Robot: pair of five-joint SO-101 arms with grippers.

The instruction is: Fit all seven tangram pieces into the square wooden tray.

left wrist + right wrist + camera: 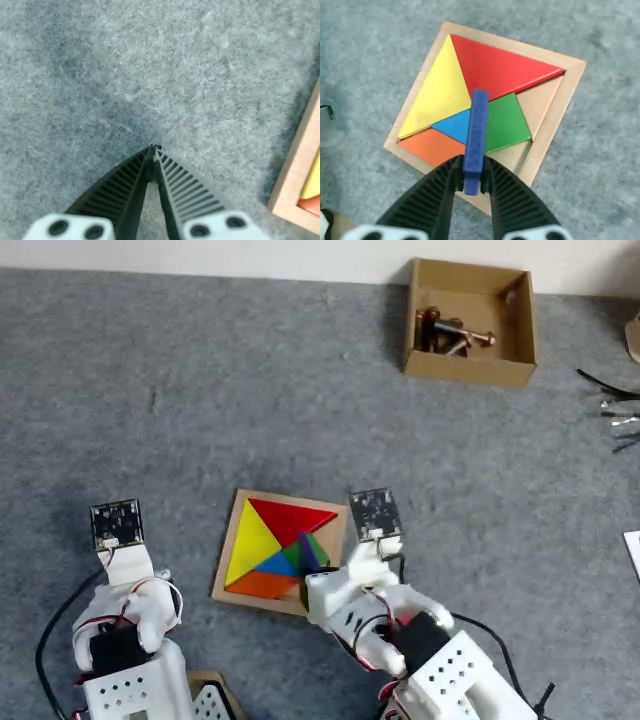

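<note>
The right end effector [472, 164] pinches a dark blue piece [476, 125], held on edge over the middle of the wooden tray [565, 95], above the green piece [507, 122] and the light blue triangle [452, 125]. A red triangle [500, 65], yellow triangle [440, 95] and orange piece [432, 147] lie flat inside the tray. The left end effector [153, 150] is pressed together, holding nothing, over the grey worktop [125, 60] just beside the tray's rim.
</note>
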